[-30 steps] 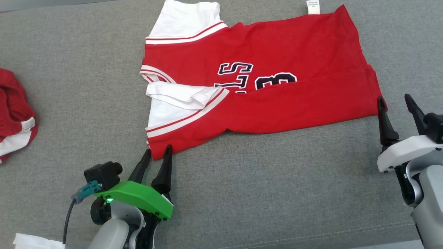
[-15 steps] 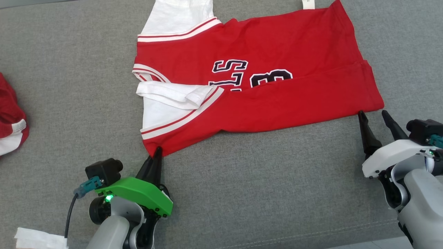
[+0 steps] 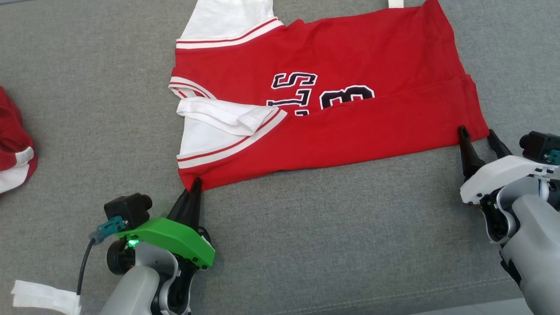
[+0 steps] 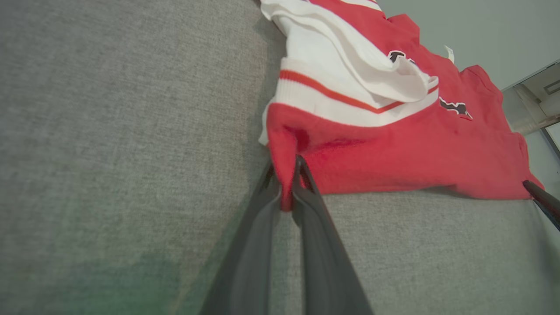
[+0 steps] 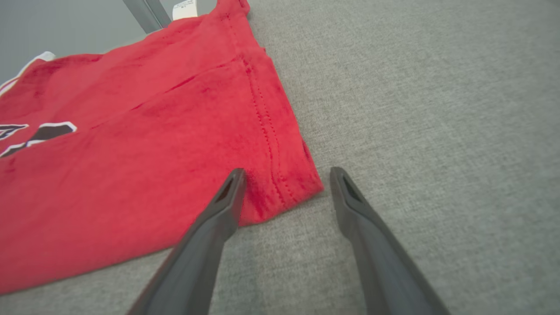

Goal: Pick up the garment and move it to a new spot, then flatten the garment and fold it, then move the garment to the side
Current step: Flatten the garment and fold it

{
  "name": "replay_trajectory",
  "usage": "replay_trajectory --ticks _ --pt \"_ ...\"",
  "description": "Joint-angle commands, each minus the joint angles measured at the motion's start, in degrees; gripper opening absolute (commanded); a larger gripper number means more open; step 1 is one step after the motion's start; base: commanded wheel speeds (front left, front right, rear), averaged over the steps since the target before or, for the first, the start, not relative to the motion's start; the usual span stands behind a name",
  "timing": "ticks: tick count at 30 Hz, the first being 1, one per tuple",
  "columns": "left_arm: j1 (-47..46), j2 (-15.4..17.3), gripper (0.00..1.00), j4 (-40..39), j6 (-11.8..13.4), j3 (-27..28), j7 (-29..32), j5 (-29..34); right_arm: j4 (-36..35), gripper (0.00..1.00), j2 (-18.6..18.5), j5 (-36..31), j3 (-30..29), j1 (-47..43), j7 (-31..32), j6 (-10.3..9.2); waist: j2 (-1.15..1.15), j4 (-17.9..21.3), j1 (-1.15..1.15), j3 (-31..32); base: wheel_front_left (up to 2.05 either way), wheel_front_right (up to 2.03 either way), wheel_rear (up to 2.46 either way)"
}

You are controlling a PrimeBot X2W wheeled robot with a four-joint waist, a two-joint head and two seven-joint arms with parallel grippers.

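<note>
The garment (image 3: pixel 350 118) is a red jersey with white sleeves and dark lettering, lying partly folded on the grey cushion. My left gripper (image 3: pixel 195 184) is shut on its near left corner. In the left wrist view the red cloth (image 4: pixel 372 148) is pinched between the two fingers of that gripper (image 4: pixel 286 175). My right gripper (image 3: pixel 477 134) stands open at the near right corner. In the right wrist view the hem corner of the garment (image 5: pixel 288 183) lies between the spread fingers of the right gripper (image 5: pixel 286 175), one finger over the cloth's edge.
A second red and white garment (image 3: pixel 13 153) lies bunched at the left edge. A white cloth scrap (image 3: pixel 41 297) sits at the lower left near my left arm. The grey cushion (image 3: pixel 328 227) has a seam near its front edge.
My left gripper has shut on the jersey's near left corner. My right gripper has come in from the right, and its open fingers now straddle the near right corner.
</note>
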State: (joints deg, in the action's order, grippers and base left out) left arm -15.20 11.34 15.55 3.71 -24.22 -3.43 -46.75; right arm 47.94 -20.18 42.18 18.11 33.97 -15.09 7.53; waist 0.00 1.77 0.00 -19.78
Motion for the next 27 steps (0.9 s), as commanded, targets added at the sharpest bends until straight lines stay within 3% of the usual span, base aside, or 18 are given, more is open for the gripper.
replay_trajectory --ticks 1,2,3,13,27 --pt "-1.1 0.4 0.00 -0.1 -0.3 0.0 0.1 0.4 0.7 0.37 -0.1 1.2 0.8 0.8 -0.1 -0.08 0.00 0.0 0.00 -0.2 0.00 0.00 0.00" --pt "-1.1 0.5 0.00 -0.2 -0.3 -0.1 0.1 0.4 1.2 0.22 -0.2 1.9 1.3 1.1 -0.1 -0.08 0.00 0.0 0.00 -0.3 0.00 0.00 0.00" --pt "-1.2 0.5 0.00 -0.1 -0.4 -0.3 0.2 0.5 1.5 0.00 -0.5 2.4 1.8 1.4 -0.1 -0.08 0.00 -0.1 0.00 -0.4 0.00 0.00 0.00" --pt "2.2 1.7 0.00 -1.3 -0.4 0.0 -0.9 0.0 -1.4 0.00 -3.2 6.5 3.6 -3.0 -0.1 -0.09 0.00 0.0 0.00 2.9 0.00 0.00 0.00" --pt "14.6 4.3 0.00 -11.7 2.8 -1.1 1.5 -1.9 -10.6 0.00 -8.6 7.4 2.7 -15.4 -0.2 -0.11 0.00 -1.1 0.00 6.2 0.00 0.00 0.00"
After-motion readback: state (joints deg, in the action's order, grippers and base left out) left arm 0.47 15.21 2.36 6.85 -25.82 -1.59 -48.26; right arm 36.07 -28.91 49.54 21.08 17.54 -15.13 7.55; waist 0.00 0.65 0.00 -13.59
